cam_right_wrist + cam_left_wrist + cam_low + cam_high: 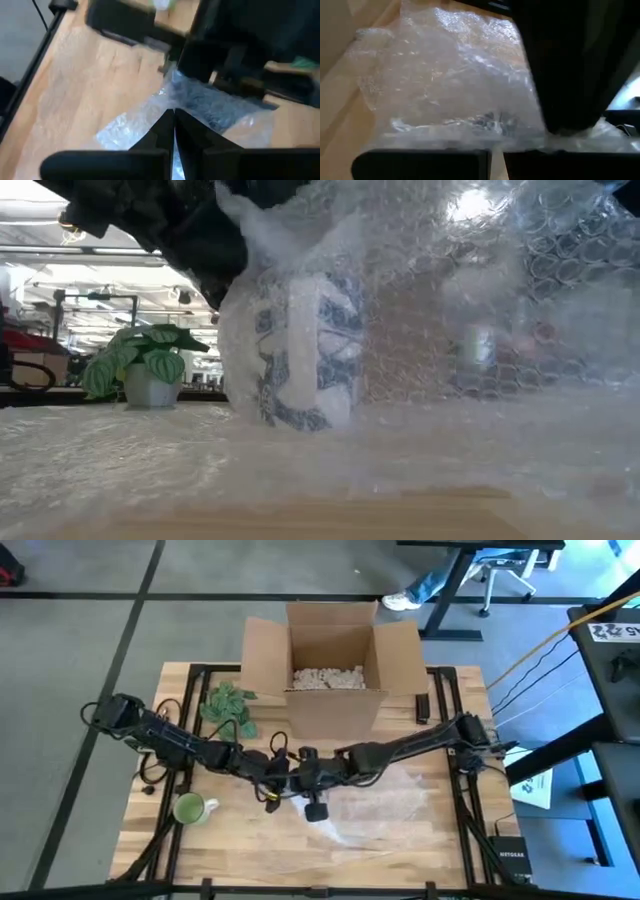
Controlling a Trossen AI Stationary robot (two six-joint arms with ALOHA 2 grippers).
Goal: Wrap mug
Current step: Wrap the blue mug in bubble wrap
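Two dark, matte-black jointed arms are seen in the high view, each built of slim tubular links joined by bulkier rounded housings, with thin black cables looped loosely along the left arm point(165, 735) and gathered near the base of the right arm point(430, 740). A small yellow marking is visible beside the left claw point(275, 772), and a short black cylindrical block hangs under the right claw point(305, 768). In the wrist views, the fingers point(172, 130) are shown as flat, black, wedge-shaped plates mounted on a broad, black, rectangular bar with rounded corners.
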